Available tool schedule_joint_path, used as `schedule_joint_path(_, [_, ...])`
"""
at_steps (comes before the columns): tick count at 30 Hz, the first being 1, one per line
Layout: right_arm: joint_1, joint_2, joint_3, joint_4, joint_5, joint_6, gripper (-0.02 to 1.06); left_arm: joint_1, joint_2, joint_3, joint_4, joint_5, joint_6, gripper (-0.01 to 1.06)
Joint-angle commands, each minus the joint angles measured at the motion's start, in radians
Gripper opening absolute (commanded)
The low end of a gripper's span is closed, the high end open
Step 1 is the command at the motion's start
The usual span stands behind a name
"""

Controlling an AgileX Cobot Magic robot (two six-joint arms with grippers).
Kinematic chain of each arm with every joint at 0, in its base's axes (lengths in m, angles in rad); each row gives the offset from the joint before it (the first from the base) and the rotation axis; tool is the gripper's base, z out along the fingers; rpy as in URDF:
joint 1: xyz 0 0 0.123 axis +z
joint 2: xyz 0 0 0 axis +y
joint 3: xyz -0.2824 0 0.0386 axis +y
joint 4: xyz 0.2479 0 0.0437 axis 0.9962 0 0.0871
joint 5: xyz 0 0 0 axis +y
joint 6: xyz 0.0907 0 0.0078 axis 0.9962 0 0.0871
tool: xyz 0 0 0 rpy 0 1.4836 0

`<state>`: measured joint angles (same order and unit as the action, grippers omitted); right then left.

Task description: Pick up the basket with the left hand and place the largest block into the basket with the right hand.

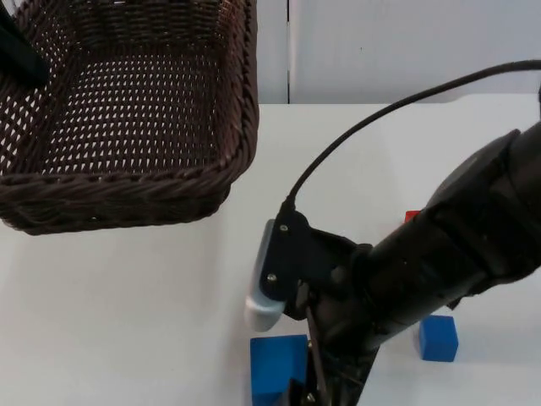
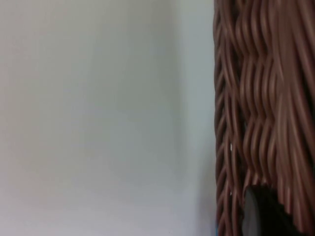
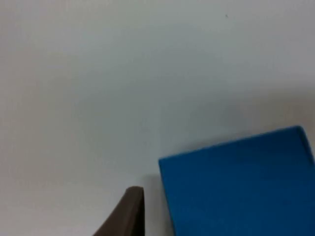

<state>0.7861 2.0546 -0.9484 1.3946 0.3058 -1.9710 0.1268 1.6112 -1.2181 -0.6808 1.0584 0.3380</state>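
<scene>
Big blue block [image 1: 277, 364] was flat-sided, bright blue, lying on white table [image 1: 127, 313]. Right gripper [image 1: 314, 391] was low, right beside big blue block; one dark fingertip [image 3: 125, 214] stood just next to block's side; cannot tell how wide claw was. Small blue block [image 1: 438, 337] lay near, red block [image 1: 412, 216] beyond it. Brown woven basket [image 1: 127, 110] was well apart from big blue block, lifted, nothing inside. Left gripper [image 2: 263, 214] was at basket's wall.

Right arm reaches down, right claw [image 1: 314, 391] just beside large blue block [image 1: 276, 365]; left claw [image 2: 263, 214] at basket [image 1: 127, 110] wall.
</scene>
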Motion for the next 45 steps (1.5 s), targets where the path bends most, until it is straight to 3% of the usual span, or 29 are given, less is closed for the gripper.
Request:
schedule_joint_path(1, [0.004,0.016,-0.009,0.001,0.013,-0.010,1.05,0.002,-0.013,-0.001,-0.017,0.008,0.000,0.00])
schedule_joint_path(12, [0.004,0.023,-0.026,0.005,0.036,-0.022,1.02,0.002,-0.013,-0.001,-0.017,-0.002,0.000,0.00])
schedule_joint_path(14, [0.004,0.023,-0.026,0.005,0.036,-0.022,0.91,0.002,-0.013,-0.001,-0.017,-0.002,0.000,0.00])
schedule_joint_path(15, [0.004,0.023,-0.026,0.005,0.030,-0.022,0.76,0.002,-0.013,-0.001,-0.013,-0.002,0.000,0.00])
schedule_joint_path(16, [0.004,0.023,-0.026,0.005,0.030,-0.022,0.76,0.002,-0.013,-0.001,-0.013,-0.002,0.000,0.00])
schedule_joint_path(19, [0.004,0.023,-0.026,0.005,0.013,-0.015,0.44,0.002,-0.013,-0.001,-0.013,-0.002,0.000,0.00])
schedule_joint_path(20, [0.004,0.023,-0.026,0.005,0.013,-0.015,0.44,0.002,-0.013,-0.001,-0.013,-0.002,0.000,0.00])
schedule_joint_path(21, [0.004,0.023,-0.026,0.005,0.013,-0.015,0.29,0.002,-0.013,-0.001,-0.013,-0.002,0.000,0.00])
schedule_joint_path(24, [0.004,0.023,-0.026,0.005,0.013,-0.003,0.01,0.002,-0.013,-0.001,-0.013,-0.002,0.000,0.00])
schedule_joint_path(35, [0.004,-0.108,0.051,-0.088,-0.004,0.128,0.00,0.002,-0.005,-0.001,-0.013,-0.004,0.000,0.00])
schedule_joint_path(45, [0.000,-0.308,0.199,-0.088,-0.062,0.197,0.00,0.002,-0.005,-0.001,-0.013,-0.017,0.000,0.00])
